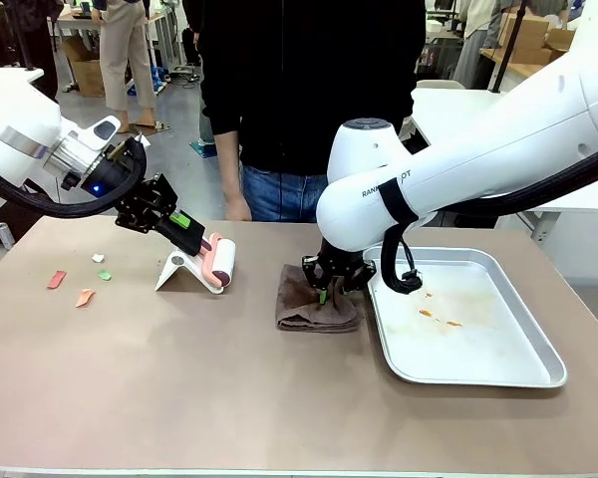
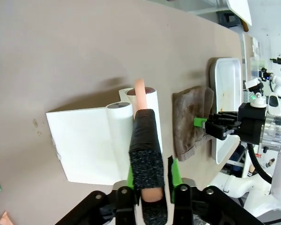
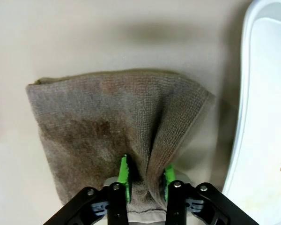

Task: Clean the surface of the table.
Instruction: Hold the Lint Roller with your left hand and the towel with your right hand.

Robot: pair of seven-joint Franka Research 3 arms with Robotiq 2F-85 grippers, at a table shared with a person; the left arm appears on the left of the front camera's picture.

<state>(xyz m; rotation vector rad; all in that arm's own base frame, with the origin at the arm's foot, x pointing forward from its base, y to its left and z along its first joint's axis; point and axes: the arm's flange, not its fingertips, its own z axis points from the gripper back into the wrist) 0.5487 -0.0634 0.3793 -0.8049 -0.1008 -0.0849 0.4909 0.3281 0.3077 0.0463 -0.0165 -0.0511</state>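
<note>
Brownish-tan and matte, the table (image 1: 179,388) fills the lower part of the front view, with its long axis running from picture left to picture right, one long pale edge toward the robot and the other toward a person (image 1: 309,90) in a dark top and jeans standing at the far side. The only writing that can be read is on the white shell of the right arm (image 1: 458,169), where a black strap breaks the print into the letters "RANK" and "OT"; no other label can be read. The left claw (image 1: 194,237) is clenched on the dark handle of a lint roller (image 1: 219,261). The handle slants up toward the left arm, and the roller's white drum rests against a white folded stand (image 1: 177,269) on the table. In the left wrist view the green pads (image 2: 130,176) press both sides of that handle, with the peach-coloured stem running on beyond it to the drum. The right claw (image 1: 324,291) points straight down near the middle of the table and is shut on a pinched fold of a brown cloth (image 1: 314,311). In the right wrist view the fold rises between the two pads (image 3: 123,180) while the rest of the cloth lies spread flat on the table. Just to the right of the cloth sits a shiny metal tray (image 1: 538,370), its long side roughly across the table's length, with a few orange smears (image 1: 439,317) on its floor. Near the table's left end lie small scraps (image 1: 85,297) in red, orange, green and white, well apart from the cloth.
</note>
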